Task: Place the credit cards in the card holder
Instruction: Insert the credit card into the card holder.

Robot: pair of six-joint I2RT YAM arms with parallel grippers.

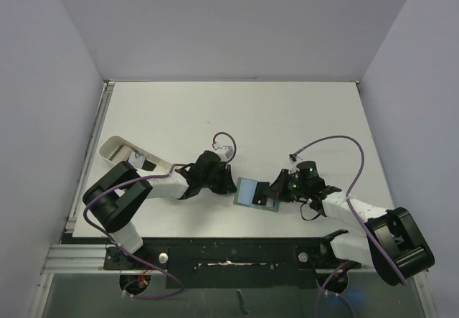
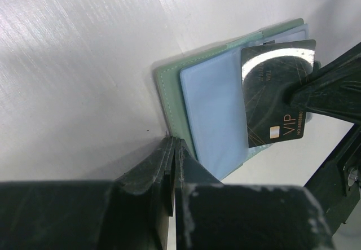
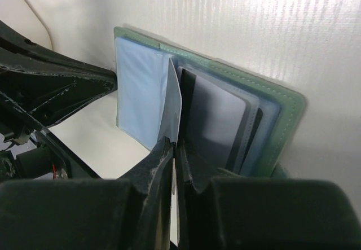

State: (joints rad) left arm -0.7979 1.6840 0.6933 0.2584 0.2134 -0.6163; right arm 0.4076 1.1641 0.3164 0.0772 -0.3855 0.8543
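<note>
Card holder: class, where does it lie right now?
In the top view the card holder lies open near the front edge of the table, between the left gripper and the right gripper.

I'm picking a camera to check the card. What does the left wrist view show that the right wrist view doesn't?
Left wrist only: the credit card, its dark face lettered VIP, over the open card holder, pinched at its edge by the right gripper. Right wrist only: the holder's stacked inner sleeves seen end-on, and a thin sheet upright between the shut fingers. Both: the green holder open, pale blue inside, on the white table.
</note>
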